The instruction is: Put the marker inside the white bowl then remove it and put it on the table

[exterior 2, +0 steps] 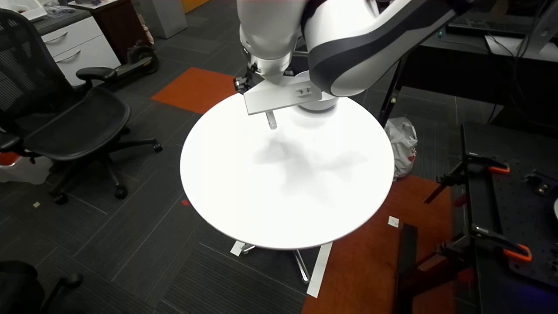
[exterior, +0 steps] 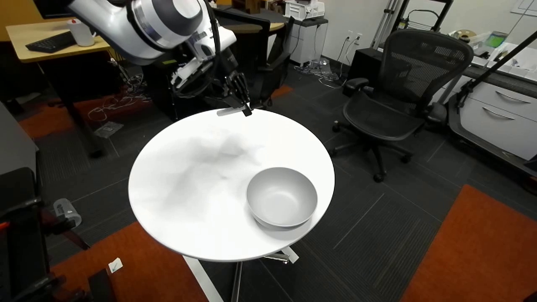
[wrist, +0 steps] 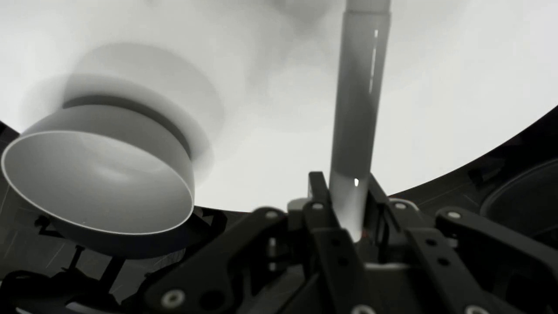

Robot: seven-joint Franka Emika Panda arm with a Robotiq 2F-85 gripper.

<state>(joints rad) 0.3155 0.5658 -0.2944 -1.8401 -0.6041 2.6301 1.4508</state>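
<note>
Gripper point(wrist: 345, 181) around marker point(wrist: 359, 96); bowl point(wrist: 100, 185) apart.

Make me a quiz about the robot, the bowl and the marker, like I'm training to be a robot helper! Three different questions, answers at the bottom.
1. True or false: the white bowl stands right way up on the round table.
2. Where is the marker? A: inside the white bowl; B: held in the gripper; C: lying on the round table.
3. Fill the gap: in the wrist view, the white bowl shows to the ____ of the marker.

Key: 1: true; 2: B; 3: left.
</note>
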